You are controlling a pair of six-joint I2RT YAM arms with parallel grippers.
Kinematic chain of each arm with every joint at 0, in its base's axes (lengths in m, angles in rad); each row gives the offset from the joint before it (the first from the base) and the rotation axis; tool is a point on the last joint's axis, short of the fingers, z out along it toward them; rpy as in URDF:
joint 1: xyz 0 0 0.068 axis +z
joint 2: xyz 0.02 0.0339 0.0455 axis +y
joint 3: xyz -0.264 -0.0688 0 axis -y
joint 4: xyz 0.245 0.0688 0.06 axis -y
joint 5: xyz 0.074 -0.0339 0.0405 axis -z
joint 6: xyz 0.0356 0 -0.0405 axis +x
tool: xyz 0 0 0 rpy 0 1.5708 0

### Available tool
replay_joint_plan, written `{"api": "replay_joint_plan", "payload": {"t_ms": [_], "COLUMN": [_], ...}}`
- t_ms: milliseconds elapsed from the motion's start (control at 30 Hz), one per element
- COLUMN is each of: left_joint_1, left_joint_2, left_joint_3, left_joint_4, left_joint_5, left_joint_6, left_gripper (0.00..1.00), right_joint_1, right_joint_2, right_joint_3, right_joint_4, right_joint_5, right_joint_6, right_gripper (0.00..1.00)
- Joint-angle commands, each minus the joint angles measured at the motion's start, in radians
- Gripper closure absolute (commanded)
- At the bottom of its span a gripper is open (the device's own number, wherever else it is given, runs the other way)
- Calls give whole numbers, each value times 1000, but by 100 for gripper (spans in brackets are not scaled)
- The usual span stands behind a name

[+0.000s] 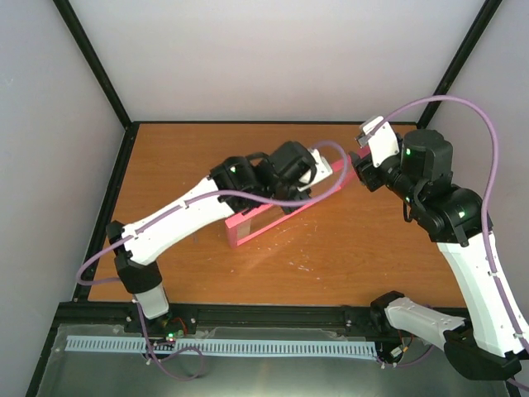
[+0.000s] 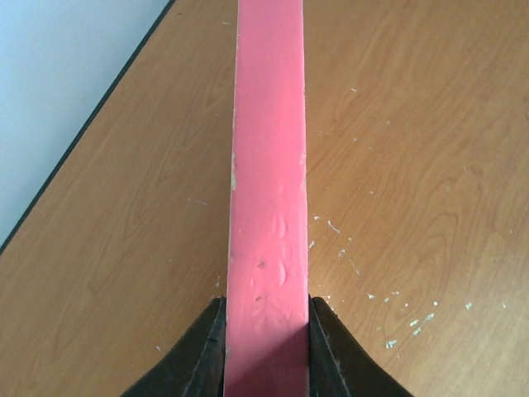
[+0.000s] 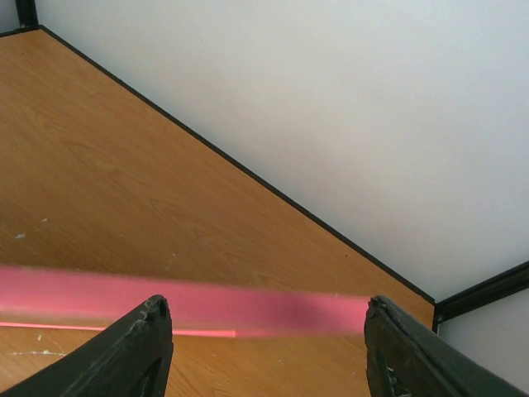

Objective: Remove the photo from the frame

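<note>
From above, the pink frame [image 1: 277, 213] is held long edge down above the wooden table [image 1: 372, 248], running slantwise from near the middle toward the far right. The left arm reaches across from the near left, and its left claw [image 1: 307, 184] comes down on the upper edge of the frame, past the midpoint. The right claw [image 1: 357, 165] sits just at the frame's far right end. From here I cannot tell how either claw is set.

From the left wrist, the frame's [image 2: 269, 182] narrow pink edge runs straight away up the middle of the view, scuffed and dented near the bottom. The left claw [image 2: 266, 347] is pinching it, one dark finger [image 2: 202, 356] pressed to each side. The table [image 2: 413, 165] around it carries pale flecks.

From the right wrist, the right claw [image 3: 266, 308] is spread wide. The frame [image 3: 99, 294] shows as a blurred pink band running across, level with the fingertips [image 3: 145, 339]. Whether either finger touches it I cannot tell. A white wall [image 3: 331, 99] rises behind the table's [image 3: 124, 182] far edge.
</note>
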Motion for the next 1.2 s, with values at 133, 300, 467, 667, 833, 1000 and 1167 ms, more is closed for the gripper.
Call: {"api": "replay_joint_plan", "payload": {"t_ms": [133,300,467,667,833,1000,1167], "left_joint_1": [243,366,450,555,671,727,736], "left_joint_2": [-24,-35,-30,-38,-88,-159,-245], "left_joint_3": [134,113,95,1,-179,-394,-617], "left_joint_4": [124,178,194,239,382,530,663], "left_joint_5": [338,421,485,589,705,753,744], "left_joint_6": [-186,-272,-344,-449,-542,-615,-677], "left_gripper": [99,99,99,99,99,99,99], "right_joint_1": [-26,-32,-36,-43,-52,-72,-115], "right_joint_2": [3,-3,-10,-12,-7,-6,-4], "right_joint_3": [56,49,15,-7,-44,-143,-300], "right_joint_4": [12,19,33,50,65,89,170], "right_joint_5": [39,42,43,49,36,-15,-99], "right_joint_6": [21,15,13,6,7,33,63], "right_gripper": [39,40,40,40,41,41,41]}}
